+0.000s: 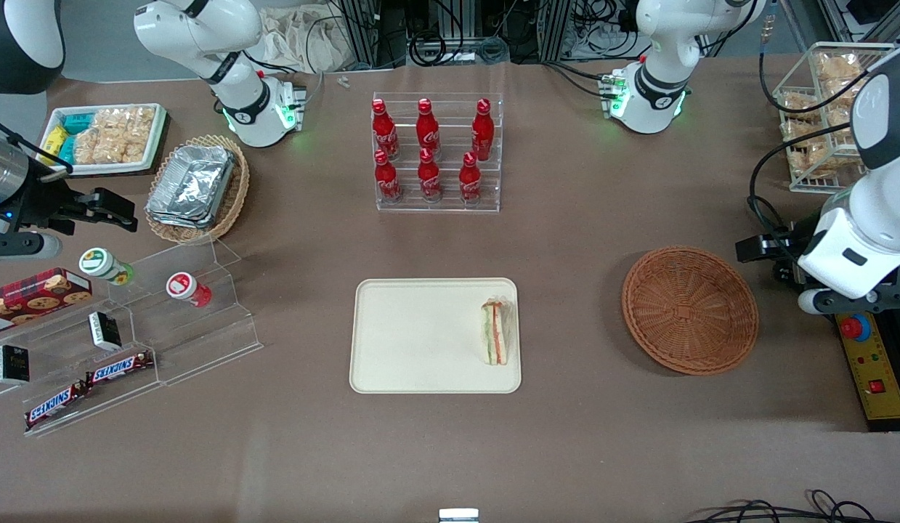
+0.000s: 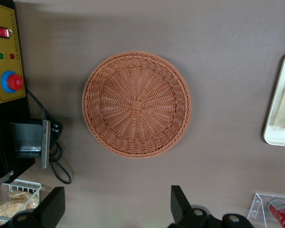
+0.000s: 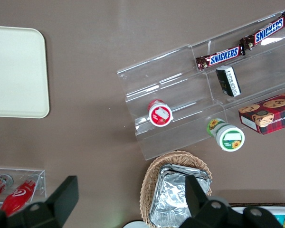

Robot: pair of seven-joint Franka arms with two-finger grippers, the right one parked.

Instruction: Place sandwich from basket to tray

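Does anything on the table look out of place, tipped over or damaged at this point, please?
Nothing stands out. The sandwich lies intact on the tray, at its edge nearest the empty basket. The open gripper hovers above the table by the basket, holding nothing.

Even overhead light, soft shadows
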